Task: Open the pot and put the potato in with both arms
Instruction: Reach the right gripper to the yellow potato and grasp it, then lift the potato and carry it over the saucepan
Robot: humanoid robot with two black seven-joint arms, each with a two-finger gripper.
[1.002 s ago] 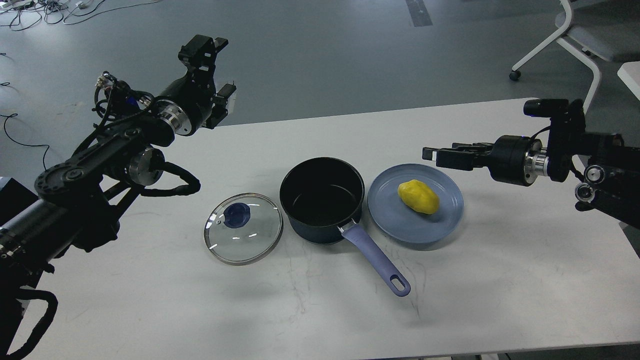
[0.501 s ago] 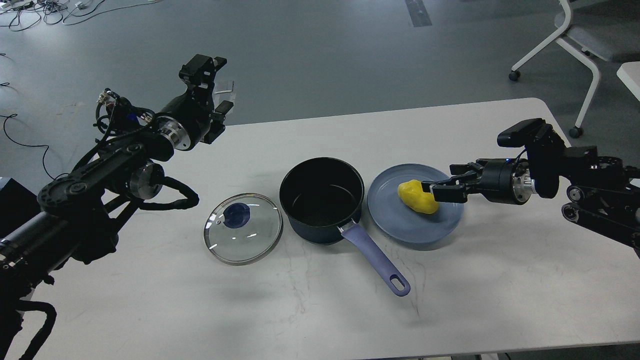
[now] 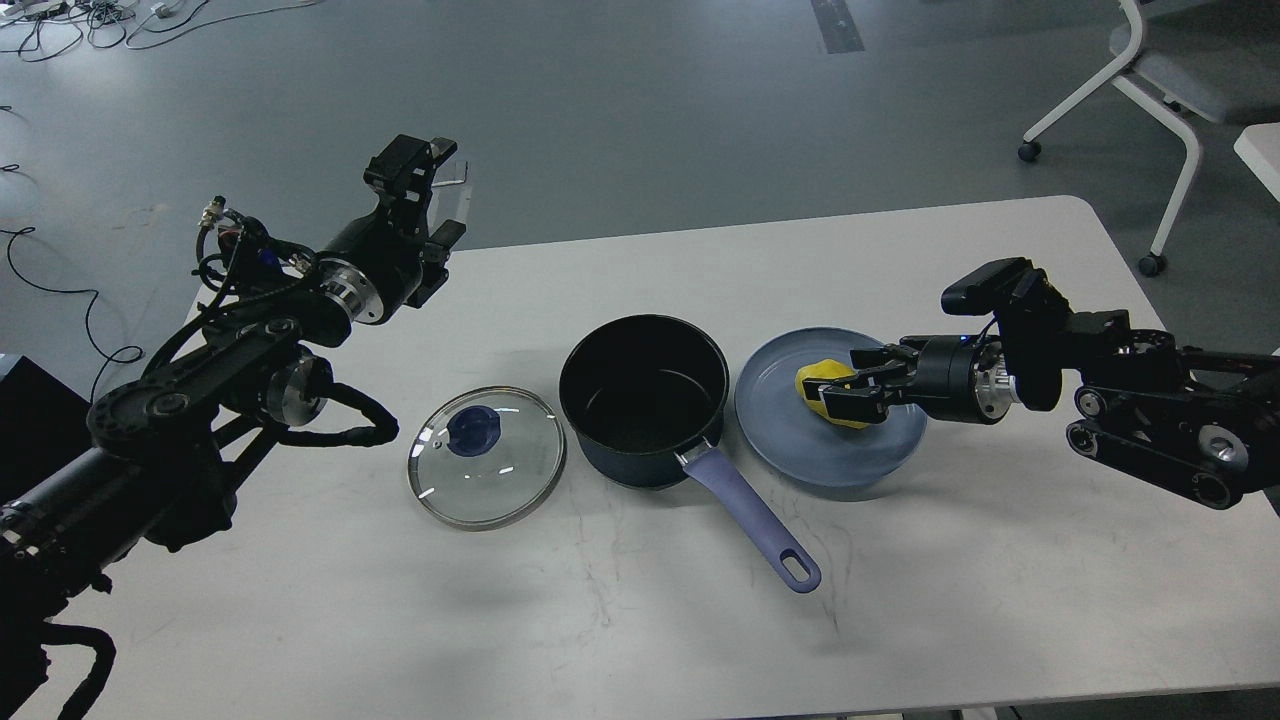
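Observation:
The dark pot with a purple handle stands open and empty mid-table. Its glass lid with a blue knob lies flat on the table just left of it. The yellow potato lies on a blue plate right of the pot. My right gripper is low over the plate, its two fingers on either side of the potato, which rests on the plate. My left gripper is open and empty, raised over the far-left table edge, well away from the lid.
The white table has bare surface in front of the pot. An office chair stands on the floor at the far right. Cables lie on the floor at left.
My right gripper came down and left, from above the plate's right side to straddling the potato. My left arm drew back slightly and lowered a little. Pot, lid and plate stayed put.

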